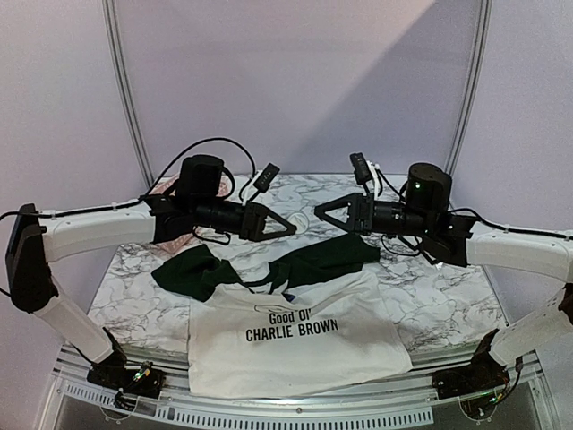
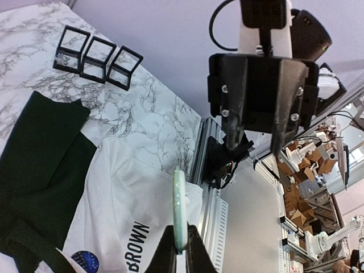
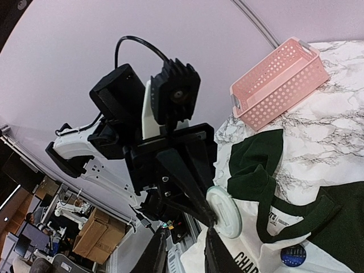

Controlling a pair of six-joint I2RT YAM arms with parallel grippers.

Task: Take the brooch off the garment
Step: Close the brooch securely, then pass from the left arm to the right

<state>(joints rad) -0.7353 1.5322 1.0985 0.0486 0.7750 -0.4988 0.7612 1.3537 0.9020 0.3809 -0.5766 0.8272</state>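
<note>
The garment [image 1: 295, 345], a white T-shirt with dark green sleeves and black print, lies flat on the marble table, also seen in the left wrist view [image 2: 114, 193] and the right wrist view [image 3: 267, 239]. Both arms are raised above it, tip to tip. My left gripper [image 2: 181, 250] is shut on the rim of a pale green round brooch [image 2: 180, 205], held edge-up in the air. The brooch [image 3: 224, 211] shows its clasp side to the right wrist camera. My right gripper [image 3: 186, 230] stands open just beside it, with nothing between its fingers. A small dark blue round patch [image 3: 293, 256] sits on the shirt below the collar.
A pink perforated basket [image 3: 278, 82] stands at the back left of the table. Three small black frame boxes [image 2: 96, 57] stand in a row at the back right. The aluminium rail [image 2: 213, 199] runs along the table's near edge, where the shirt's hem hangs.
</note>
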